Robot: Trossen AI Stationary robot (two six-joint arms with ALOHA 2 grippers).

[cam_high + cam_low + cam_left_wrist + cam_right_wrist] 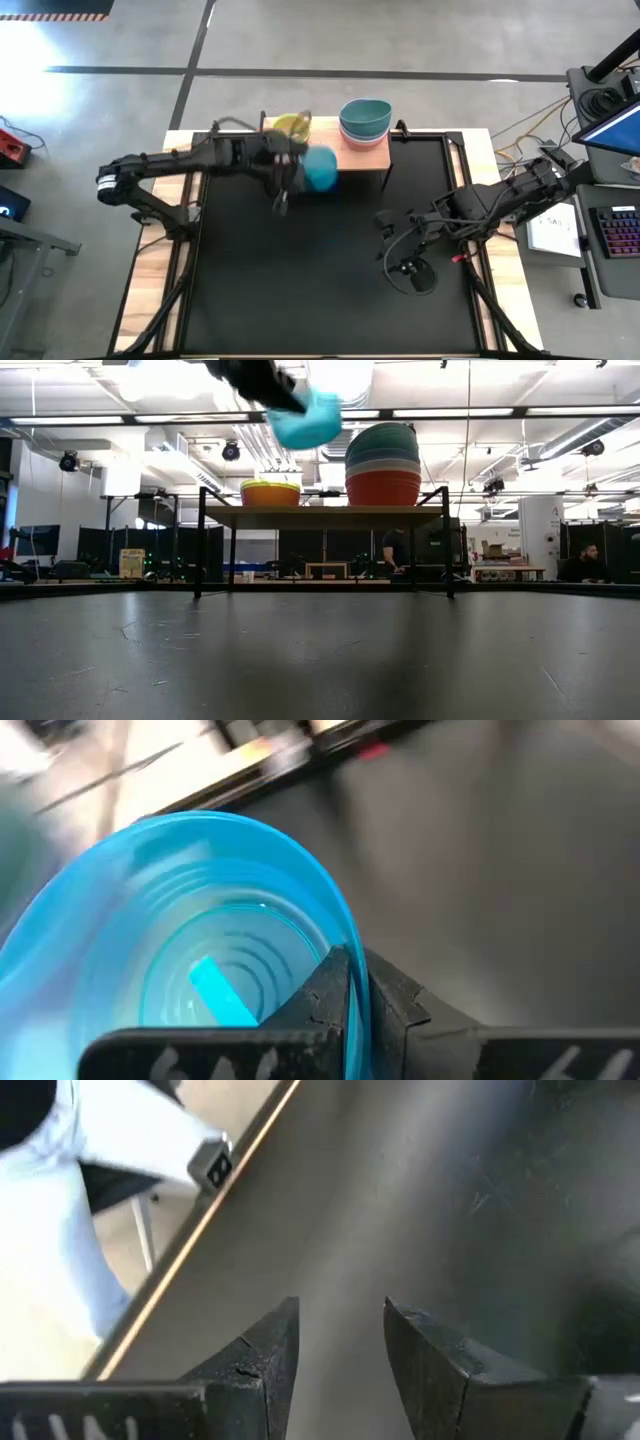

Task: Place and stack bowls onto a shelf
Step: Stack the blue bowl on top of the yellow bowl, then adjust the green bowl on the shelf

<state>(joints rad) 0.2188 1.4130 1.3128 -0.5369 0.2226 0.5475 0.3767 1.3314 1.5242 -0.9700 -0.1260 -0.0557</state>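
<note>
My left gripper point(292, 172) is shut on a bright blue bowl point(320, 168), held in the air just in front of the pale wooden shelf point(360, 158). The low view shows that bowl point(305, 420) above shelf height, between the two stacks. On the shelf's left end sits a yellow-green bowl point(290, 126) in a short stack point(270, 493). On its right end stands a taller stack point(382, 465) with a teal bowl point(365, 117) on top and a red one at the bottom. My right gripper point(340, 1350) is open, low over the table's right side point(385, 222), away from the bowls. My left gripper pinches the bright blue bowl by its rim point(345, 935). One finger point(325, 995) is inside the bowl and the other point(400, 1000) outside against the wall. The bowl is lifted clear of table and shelf, tilted with its opening toward the wrist camera.
The black tabletop point(320, 270) lies bare in front of the shelf. The black round shape point(415, 272) with a cable is part of my right arm. Off the table's right edge are a keyboard and papers point(610, 235). People sit in the room beyond point(590, 560).
</note>
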